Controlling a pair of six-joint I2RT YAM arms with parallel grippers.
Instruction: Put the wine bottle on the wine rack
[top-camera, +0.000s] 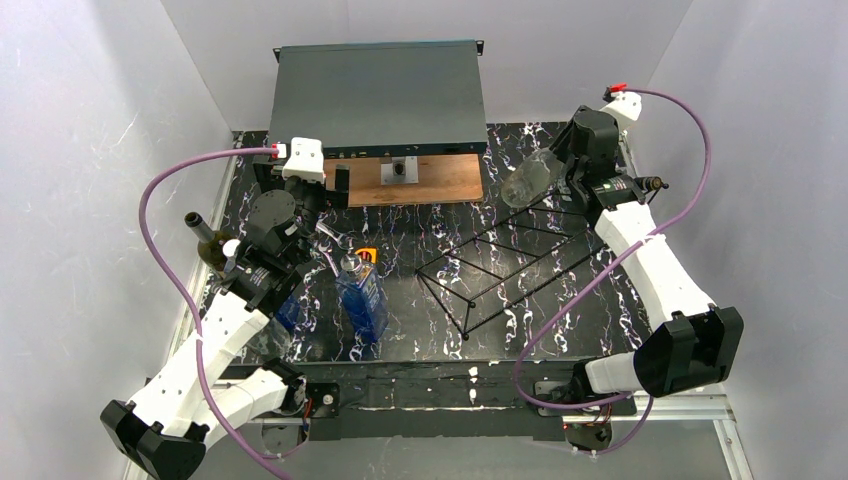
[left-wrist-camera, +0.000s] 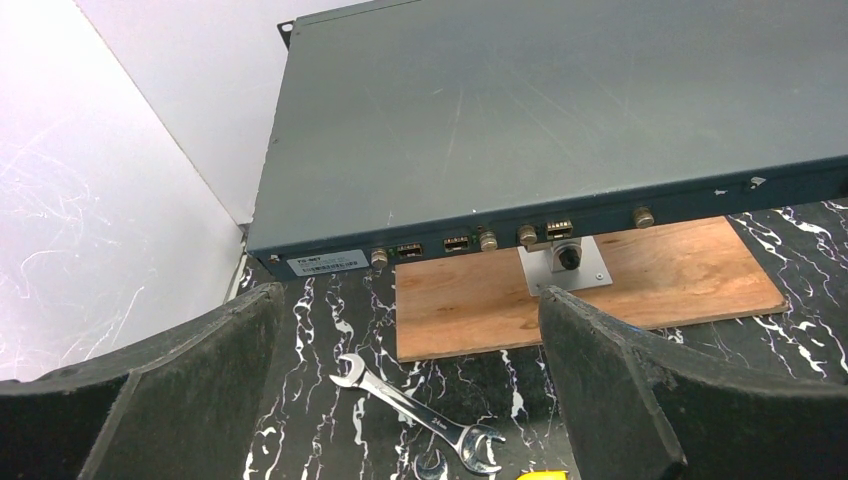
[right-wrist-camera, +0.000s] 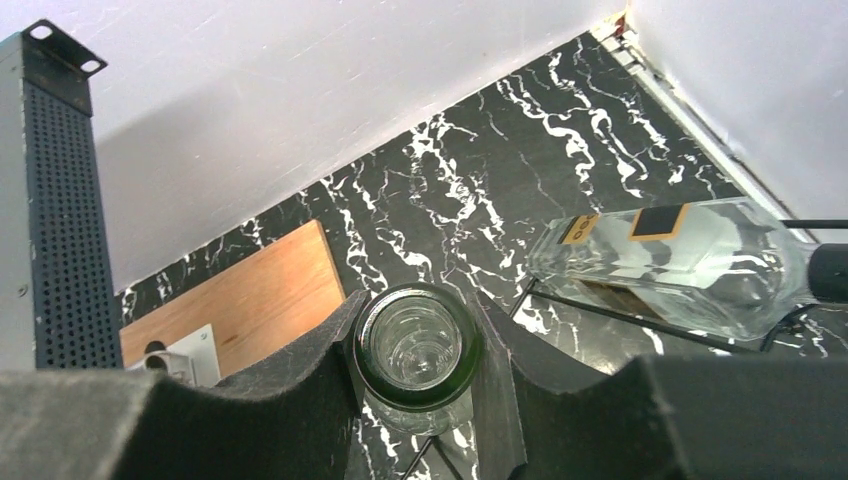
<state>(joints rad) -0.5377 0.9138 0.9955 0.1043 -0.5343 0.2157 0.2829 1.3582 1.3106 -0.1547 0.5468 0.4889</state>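
The wine rack (top-camera: 505, 265), an open black wire frame of triangles, lies on the marble table right of centre. My right gripper (top-camera: 562, 168) is at its far end, shut on the neck of a clear glass wine bottle (top-camera: 528, 180) held tilted above the rack. In the right wrist view the fingers (right-wrist-camera: 310, 360) clamp the bottle's green-rimmed mouth (right-wrist-camera: 415, 350). A second clear bottle (right-wrist-camera: 680, 265) lies on the rack's wires (right-wrist-camera: 620, 310) to the right. My left gripper (top-camera: 325, 195) is open and empty, with nothing between the wide-apart fingers (left-wrist-camera: 200, 380).
A dark rack-mount box (top-camera: 378, 95) on a wooden board (top-camera: 440, 180) stands at the back. A dark green bottle (top-camera: 212, 245) and a blue bottle (top-camera: 362, 295) stand near the left arm. A wrench (left-wrist-camera: 415, 412) lies under the left gripper. White walls enclose the table.
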